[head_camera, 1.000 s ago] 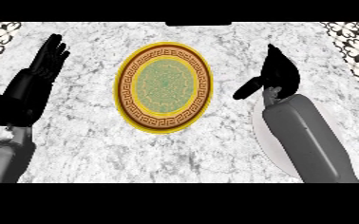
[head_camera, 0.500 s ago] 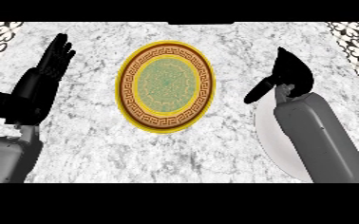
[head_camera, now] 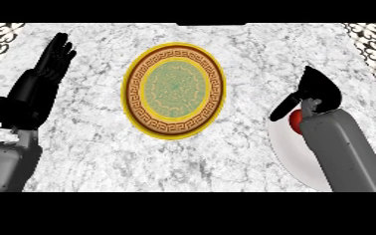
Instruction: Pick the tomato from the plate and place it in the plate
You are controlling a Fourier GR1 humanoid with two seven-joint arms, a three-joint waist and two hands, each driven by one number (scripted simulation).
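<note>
The red tomato (head_camera: pixel 294 123) sits on the white plate (head_camera: pixel 289 153) beneath the right hand (head_camera: pixel 317 89), whose hold cannot be told, while the left hand (head_camera: pixel 46 74) rests open beside the patterned plate (head_camera: pixel 133 87).

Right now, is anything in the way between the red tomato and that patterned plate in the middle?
Nothing visible. Only bare counter lies between the tomato, on the white plate close by the right hand, and the patterned plate. The left hand rests open at the far left.
</note>
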